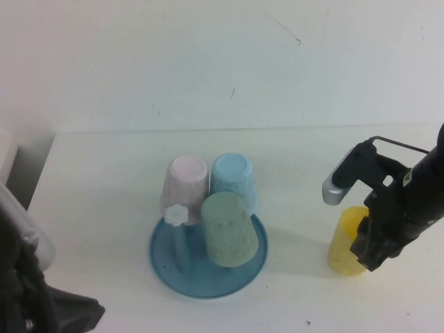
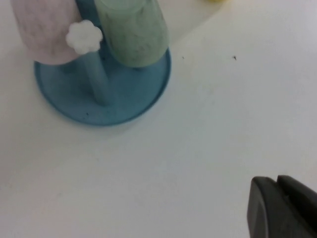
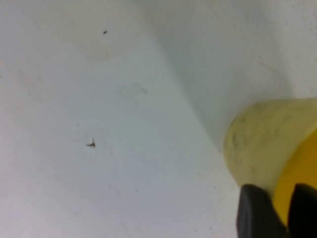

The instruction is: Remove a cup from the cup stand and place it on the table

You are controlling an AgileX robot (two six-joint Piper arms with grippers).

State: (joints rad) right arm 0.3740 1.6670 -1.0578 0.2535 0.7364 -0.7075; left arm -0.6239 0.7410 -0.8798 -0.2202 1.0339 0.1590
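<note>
High view: the right hand (image 1: pixel 362 239) is opening at the yellow cup (image 1: pixel 347 251), which stands upright on the white counter (image 1: pixel 305 173), well to the right of the blue cup stand (image 1: pixel 208 260). On the stand sit a pink cup (image 1: pixel 186 184), a light-blue cup (image 1: pixel 233 179) and a mint-green cup (image 1: pixel 227 227), all upended. The left hand (image 2: pixel 285 208) hangs near the counter's front left; it is shut.

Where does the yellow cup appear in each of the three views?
High view: the yellow cup stands on the table, right of the cup stand, at the right gripper.
Left wrist view: only a sliver at the top edge.
Right wrist view: lower right, at the gripper.
Shared landmark: the yellow cup itself.
</note>
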